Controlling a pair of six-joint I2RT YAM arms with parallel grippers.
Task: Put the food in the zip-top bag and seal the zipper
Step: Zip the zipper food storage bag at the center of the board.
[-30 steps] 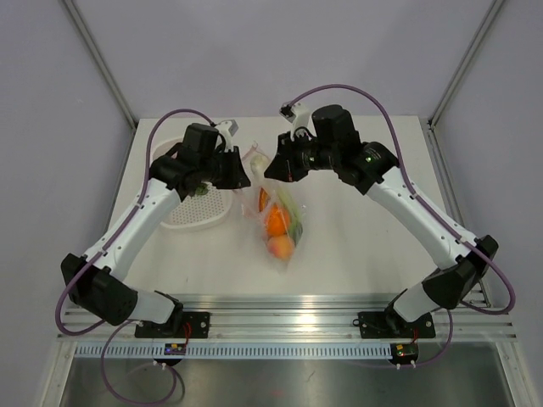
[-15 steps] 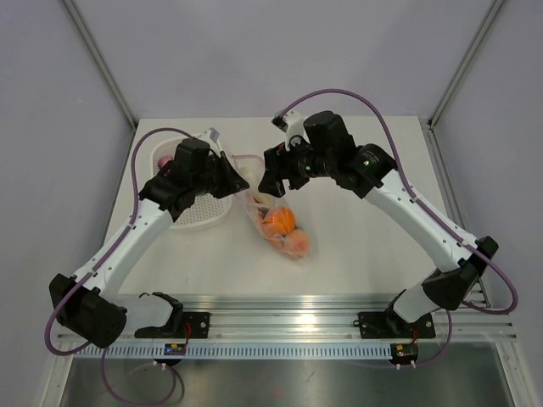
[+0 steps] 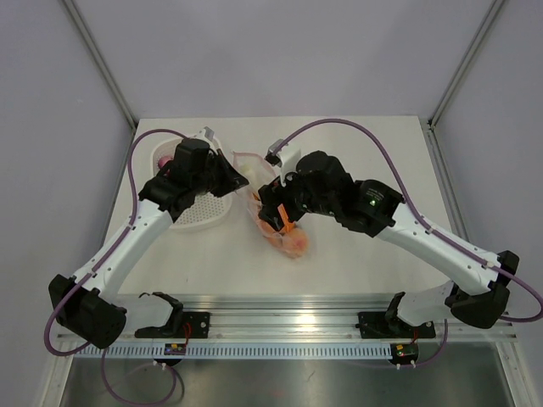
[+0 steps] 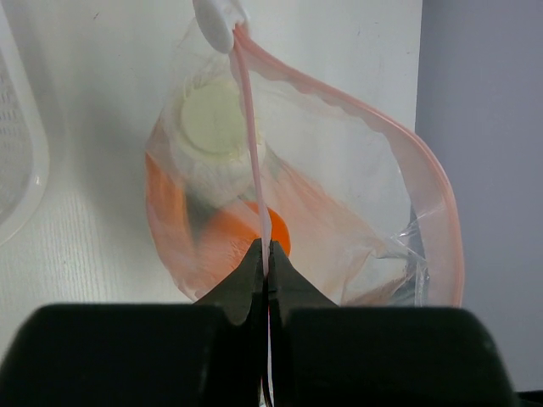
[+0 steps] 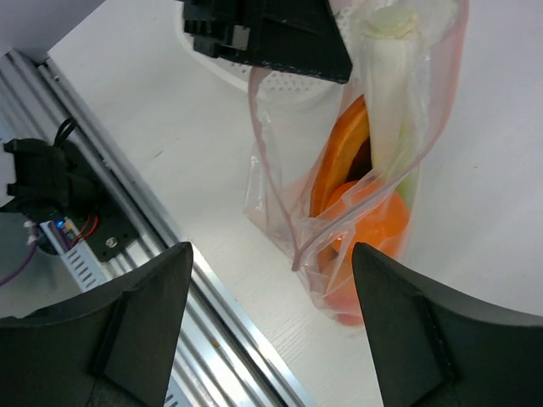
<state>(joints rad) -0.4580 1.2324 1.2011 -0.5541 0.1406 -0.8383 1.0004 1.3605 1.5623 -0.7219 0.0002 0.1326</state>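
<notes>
The clear zip-top bag [image 3: 284, 233] lies on the table with its mouth held up. My left gripper [image 4: 265, 259] is shut on the pink zipper [image 4: 250, 127] strip at the mouth's left side. Inside the bag show a pale celery stalk [image 4: 214, 127], an orange [image 5: 377, 222], a carrot [image 5: 344, 148] and a peach [image 3: 295, 245]. The right gripper [image 5: 271, 254] stands open just above the bag's free mouth edge, with nothing between its fingers. From above, the left gripper [image 3: 240, 180] sits at the bag's far left corner, and the right gripper [image 3: 273, 212] is over the bag.
A white slotted basket [image 3: 204, 214] stands left of the bag, under the left arm, with a pink-purple item [image 3: 161, 159] at its far rim. The aluminium rail [image 5: 110, 212] runs along the table's near edge.
The right gripper has opened and let go of the bag, then moved toward the table's near edge, still over it. The left gripper has shut on the zipper strip. The bag is still on the table.
</notes>
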